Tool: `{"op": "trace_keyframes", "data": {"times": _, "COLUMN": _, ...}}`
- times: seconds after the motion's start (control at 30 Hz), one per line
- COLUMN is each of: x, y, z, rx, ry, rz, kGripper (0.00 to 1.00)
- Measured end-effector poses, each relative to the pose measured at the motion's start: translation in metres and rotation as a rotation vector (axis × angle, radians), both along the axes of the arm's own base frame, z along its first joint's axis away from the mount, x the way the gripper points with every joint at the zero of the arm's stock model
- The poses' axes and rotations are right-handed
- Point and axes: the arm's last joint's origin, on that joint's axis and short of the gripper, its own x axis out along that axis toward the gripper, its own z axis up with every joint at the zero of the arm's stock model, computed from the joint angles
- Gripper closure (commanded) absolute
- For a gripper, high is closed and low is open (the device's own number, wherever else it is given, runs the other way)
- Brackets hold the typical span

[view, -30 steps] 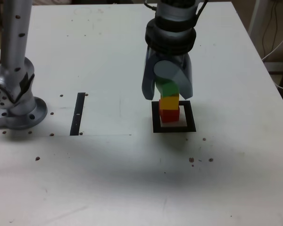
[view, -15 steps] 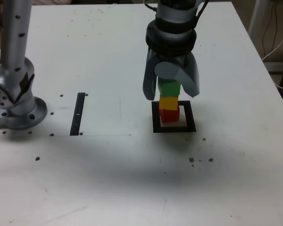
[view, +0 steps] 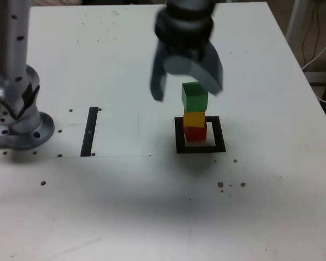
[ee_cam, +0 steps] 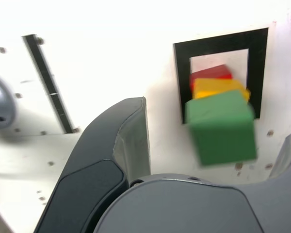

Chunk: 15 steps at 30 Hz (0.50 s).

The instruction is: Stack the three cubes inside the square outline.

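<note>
Exterior view first: we see the tool (view: pixel 186 87) hanging above the square outline (view: pixel 200 147), its jaws spread wide and holding nothing. One finger (view: pixel 158 81) stands off toward the exterior view's left of the stack, the other (view: pixel 209 73) sits just in front of and above the green cube (view: pixel 194 97); whether that finger touches the cube we cannot tell.

Inside the square outline the three cubes stand as one tower: the red cube (view: pixel 195 132) on the pale centre, the yellow cube (view: pixel 194 118) on it, the green cube on top. The tower looks upright.

From the wrist view we look down past the spread fingers (ee_cam: pixel 111 160) at the green cube (ee_cam: pixel 222 127), blurred, with yellow (ee_cam: pixel 218 88) and red (ee_cam: pixel 209 73) edges showing beneath it, all within the outline (ee_cam: pixel 182 73).

Beyond the square outline, toward the exterior view's left, a thin black strip (view: pixel 90 131) lies on the white worktop (view: pixel 152 206), and farther that way stands the arm's base (view: pixel 16 117).
</note>
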Motion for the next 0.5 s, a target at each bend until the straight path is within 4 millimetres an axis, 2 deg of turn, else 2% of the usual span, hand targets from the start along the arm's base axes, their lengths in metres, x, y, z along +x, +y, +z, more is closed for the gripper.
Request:
{"op": "trace_keyframes", "data": {"times": 0.1, "x": -0.02, "y": 0.006, "z": 0.016, "rx": -0.009, "ry": -0.022, "rz": 0.005, "kGripper": 0.01}}
{"op": "trace_keyframes", "data": {"times": 0.23, "x": -0.033, "y": 0.013, "z": 0.017, "rx": -0.023, "ry": 0.008, "rz": 0.013, "kGripper": 0.01}}
{"op": "trace_keyframes", "data": {"times": 0.37, "x": -0.062, "y": 0.022, "z": 0.022, "rx": -0.04, "ry": 0.024, "rz": 0.015, "kGripper": 0.01}}
{"op": "trace_keyframes", "data": {"times": 0.5, "x": -0.081, "y": 0.025, "z": 0.006, "rx": -0.048, "ry": 0.059, "rz": 0.025, "kGripper": 0.01}}
